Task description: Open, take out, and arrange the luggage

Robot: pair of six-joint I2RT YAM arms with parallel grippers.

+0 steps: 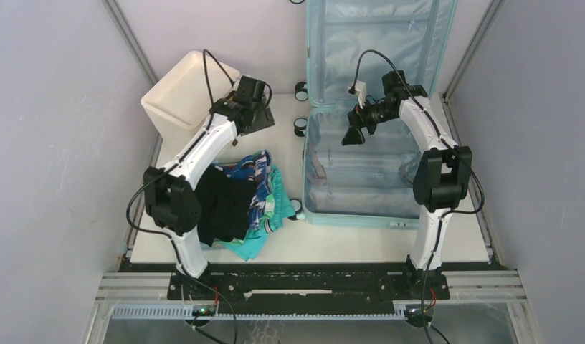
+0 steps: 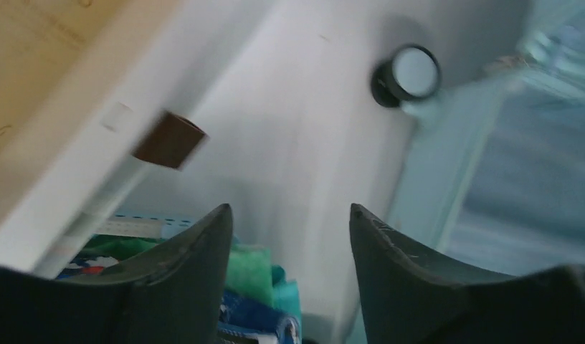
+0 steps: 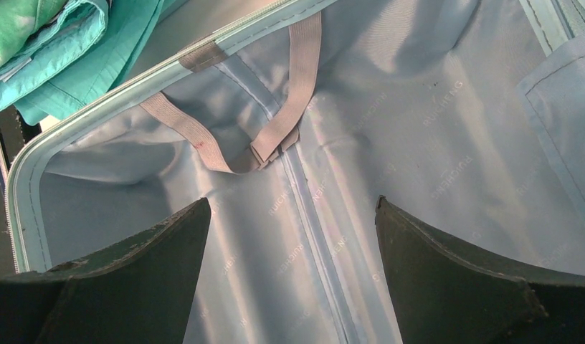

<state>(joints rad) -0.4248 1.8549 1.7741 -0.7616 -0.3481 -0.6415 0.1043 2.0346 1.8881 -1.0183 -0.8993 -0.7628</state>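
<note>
Luggage (image 1: 350, 215) lies open R of the clothes pile (image 1: 236, 204), lid (image 1: 376, 43) upright, so your R gripper (image 3: 293, 204), jaws wide, can reach its lining (image 3: 419, 143); L gripper (image 2: 289, 208), fingers (image 2: 182, 272) apart & empty, hovers just past that pile.

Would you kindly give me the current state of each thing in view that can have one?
Luggage, open, lid standing upright, base lying flat and apparently empty of clothes.
Clothes pile, heaped loose on the table, left of the luggage.
Left tool, open, holding nothing.
Right tool, open, holding nothing, over the luggage base.
White storage bin, open or closed state cannot be told.
</note>
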